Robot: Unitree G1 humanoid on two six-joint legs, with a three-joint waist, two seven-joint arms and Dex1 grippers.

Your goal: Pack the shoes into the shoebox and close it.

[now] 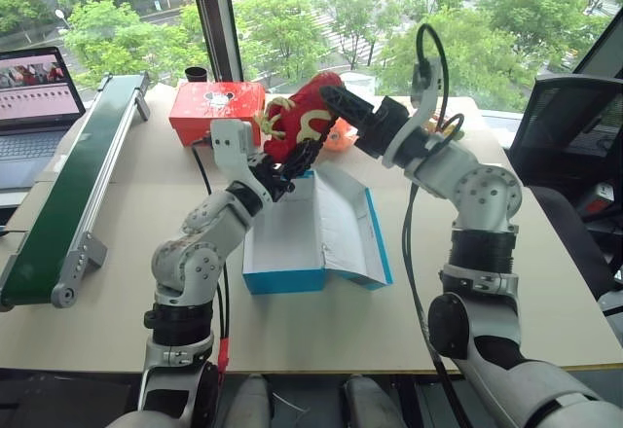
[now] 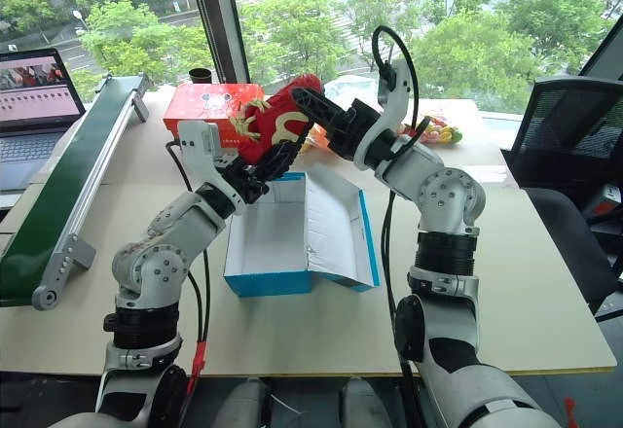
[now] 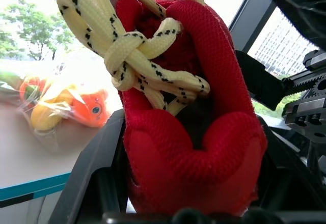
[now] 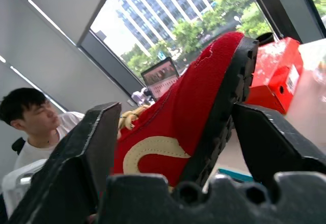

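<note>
One red shoe [image 1: 302,117] with yellow laces hangs in the air over the far end of the open blue shoebox [image 1: 282,280]. My left gripper [image 1: 292,160] is shut on its heel end from below; in the left wrist view the shoe [image 3: 188,132] sits between the black fingers [image 3: 97,168]. My right gripper [image 1: 336,107] comes in from the right and grips the toe end, one finger on the upper, the other on the dark sole [image 4: 224,107]. The box lid [image 1: 352,222] lies folded open to the right, and the box shows white inside.
A red box [image 1: 214,107] stands behind the shoe, and bagged orange and yellow toys [image 2: 438,134] lie at the back right. A green conveyor [image 1: 78,175] and a laptop [image 1: 34,97] are on the left. A black chair [image 1: 565,126] stands to the right. A person [image 4: 35,122] sits nearby.
</note>
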